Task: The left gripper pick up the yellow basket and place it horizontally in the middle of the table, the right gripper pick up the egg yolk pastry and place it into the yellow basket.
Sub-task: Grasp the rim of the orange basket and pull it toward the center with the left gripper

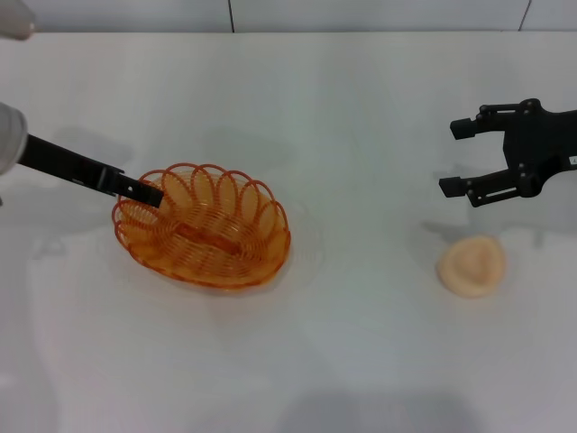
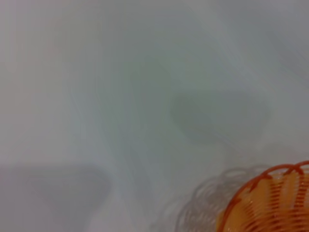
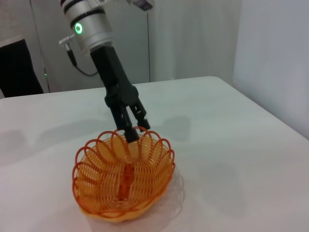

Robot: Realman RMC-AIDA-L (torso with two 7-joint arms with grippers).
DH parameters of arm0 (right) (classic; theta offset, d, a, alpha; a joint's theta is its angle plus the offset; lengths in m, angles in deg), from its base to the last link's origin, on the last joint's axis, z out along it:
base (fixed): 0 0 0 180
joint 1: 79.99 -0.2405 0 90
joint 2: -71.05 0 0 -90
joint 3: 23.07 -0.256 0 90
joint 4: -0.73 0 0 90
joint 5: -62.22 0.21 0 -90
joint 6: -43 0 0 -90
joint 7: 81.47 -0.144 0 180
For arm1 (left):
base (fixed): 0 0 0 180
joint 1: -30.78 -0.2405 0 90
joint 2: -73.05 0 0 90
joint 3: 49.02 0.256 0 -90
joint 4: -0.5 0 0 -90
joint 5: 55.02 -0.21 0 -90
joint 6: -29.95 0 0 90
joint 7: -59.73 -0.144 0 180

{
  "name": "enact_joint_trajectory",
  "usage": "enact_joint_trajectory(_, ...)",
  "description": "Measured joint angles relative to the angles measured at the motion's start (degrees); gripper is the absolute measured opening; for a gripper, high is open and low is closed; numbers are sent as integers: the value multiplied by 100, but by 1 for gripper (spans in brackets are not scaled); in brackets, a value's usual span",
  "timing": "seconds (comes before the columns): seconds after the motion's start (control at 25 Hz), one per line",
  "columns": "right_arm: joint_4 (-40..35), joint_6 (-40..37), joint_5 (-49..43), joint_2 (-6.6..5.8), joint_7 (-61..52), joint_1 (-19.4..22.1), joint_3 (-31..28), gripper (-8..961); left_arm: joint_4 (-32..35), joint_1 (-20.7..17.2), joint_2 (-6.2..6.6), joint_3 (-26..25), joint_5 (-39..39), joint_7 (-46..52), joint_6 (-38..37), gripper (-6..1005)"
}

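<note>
The yellow basket [image 1: 206, 227] rests on the white table [image 1: 361, 343], left of the middle, with its long side running across. My left gripper [image 1: 150, 191] reaches in from the left and is open at the basket's rim at its far-left end. The right wrist view shows the basket [image 3: 123, 176] with the left gripper [image 3: 136, 130] open at the rim's far side. The basket's rim [image 2: 270, 200] shows in a corner of the left wrist view. The egg yolk pastry [image 1: 471, 265] lies on the table at the right. My right gripper [image 1: 453, 159] is open and empty, a little behind the pastry.
A wall runs along the table's far edge [image 1: 270, 32]. The table's far edge and a corner show in the right wrist view [image 3: 217, 79].
</note>
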Motion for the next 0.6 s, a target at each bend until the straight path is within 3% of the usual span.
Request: enact_joint_trajectory(0.6, 3, 100, 0, 30, 52, 15, -7, 856, -265, 73, -80, 104, -75, 30, 241, 733)
